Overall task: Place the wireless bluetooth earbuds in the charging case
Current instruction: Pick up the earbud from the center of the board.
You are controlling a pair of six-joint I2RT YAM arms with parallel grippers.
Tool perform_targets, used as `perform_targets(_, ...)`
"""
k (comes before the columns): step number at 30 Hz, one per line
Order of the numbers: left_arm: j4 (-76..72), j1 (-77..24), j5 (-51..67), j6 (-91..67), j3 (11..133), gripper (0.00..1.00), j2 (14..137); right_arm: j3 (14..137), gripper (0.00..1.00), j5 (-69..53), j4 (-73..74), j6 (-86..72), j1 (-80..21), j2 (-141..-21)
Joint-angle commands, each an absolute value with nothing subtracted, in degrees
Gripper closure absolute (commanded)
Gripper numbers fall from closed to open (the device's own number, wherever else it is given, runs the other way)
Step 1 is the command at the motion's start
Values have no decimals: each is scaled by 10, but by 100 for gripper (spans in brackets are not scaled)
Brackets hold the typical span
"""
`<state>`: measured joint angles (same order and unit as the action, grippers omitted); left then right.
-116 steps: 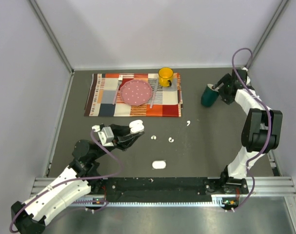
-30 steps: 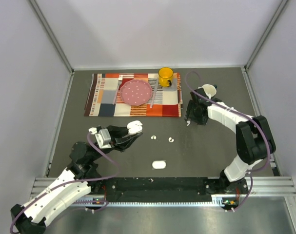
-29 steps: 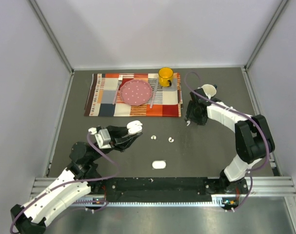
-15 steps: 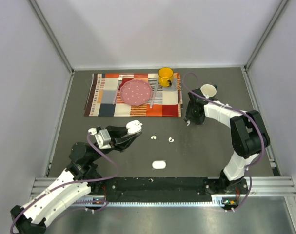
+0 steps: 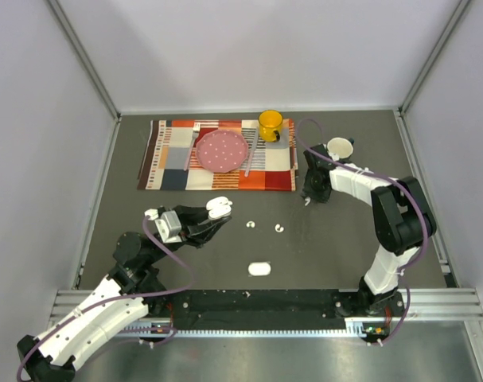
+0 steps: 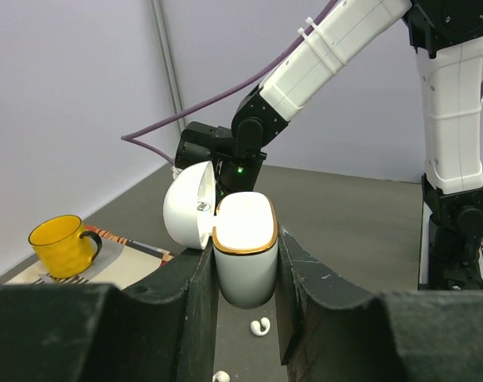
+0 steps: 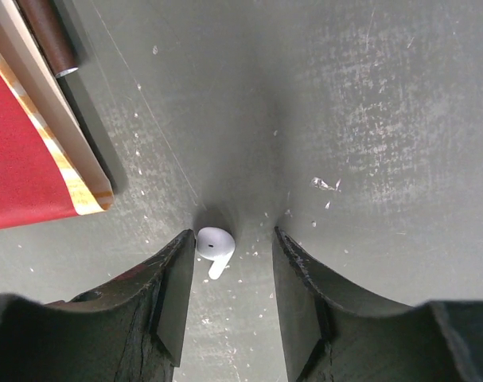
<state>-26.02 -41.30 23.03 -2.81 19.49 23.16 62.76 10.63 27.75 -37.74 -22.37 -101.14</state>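
Note:
My left gripper [image 5: 212,215] is shut on a white charging case [image 6: 245,253] with a gold rim, held upright above the table with its lid [image 6: 187,205] flipped open. My right gripper [image 7: 233,239] is open and down at the table, straddling one white earbud [image 7: 214,245] that lies against its left finger [image 7: 173,286]. From above, this gripper [image 5: 307,197] sits just right of the placemat's corner. Two more earbuds [image 5: 251,225] [image 5: 279,228] lie on the table in the middle. Both show below the held case in the left wrist view [image 6: 259,326] [image 6: 220,376].
A second white case [image 5: 259,269], closed, lies near the front edge. At the back a striped placemat [image 5: 169,167] carries a pink plate [image 5: 221,150], cutlery and a yellow mug [image 5: 270,124]. A cup [image 5: 339,147] stands behind the right arm.
The right arm came from the cup at the back right down to the earbud. Over the last second its jaws have narrowed around it. The left arm has not moved.

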Motion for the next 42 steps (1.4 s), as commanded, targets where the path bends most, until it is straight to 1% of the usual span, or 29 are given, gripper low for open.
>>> perform_targets(1, -283, -414, 226, -24, 194, 100, 236, 645, 57, 119, 266, -388, -237, -1024)
perform_targets(6, -283, -415, 226, -24, 195, 100, 237, 644, 58, 117, 265, -387, -241, -1027)
perform_targets(9, -283, -414, 226, -23, 195, 100, 238, 646, 62, 117, 265, -387, -243, -1029)
perform_targets(22, -278, -414, 224, -25, 195, 100, 234, 647, 65, 120, 265, -384, -244, -1033)
perform_targets(23, -278, -414, 223, -25, 195, 100, 235, 647, 68, 120, 265, -386, -245, -1033)
perform_targets(24, -278, -414, 224, -25, 195, 100, 235, 648, 68, 120, 265, -385, -245, -1033)
perform_targets(34, -279, -414, 228, -25, 198, 100, 239, 650, 70, 122, 265, -382, -246, -1033)
perform_targets(37, -279, -414, 228, -25, 198, 100, 237, 650, 74, 127, 265, -379, -246, -1031)
perform_targets(42, -279, -415, 227, -25, 198, 100, 237, 652, 75, 129, 265, -374, -246, -1029)
